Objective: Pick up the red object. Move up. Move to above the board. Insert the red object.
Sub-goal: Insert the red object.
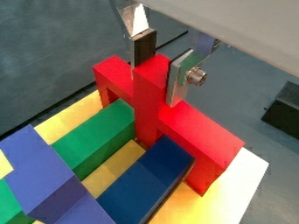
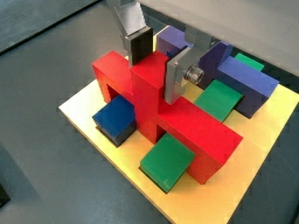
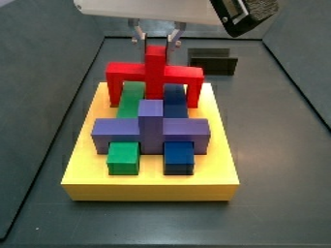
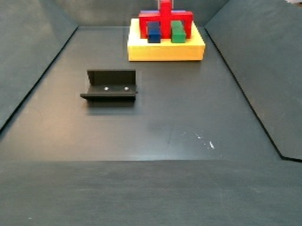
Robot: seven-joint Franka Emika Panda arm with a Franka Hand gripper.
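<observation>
the insert step is in hand: the gripper (image 1: pixel 162 61) fingers are clamped on the red object (image 1: pixel 163 114) stem, legs below them on the board (image 3: pixel 153 179). next, i think, release.

Red object (image 3: pixel 155 74): bright red, blocky, a crossbar with two short end legs and a tall central stem; upright on the board (image 3: pixel 151 181), legs down at the far end, stem (image 1: pixel 149 87) clamped near its top between the fingers of the gripper (image 1: pixel 160 63). Board: large flat yellow slab on the dark floor; bearing green, blue and purple blocks; far from the fixture (image 4: pixel 111 86) in a side view.
</observation>
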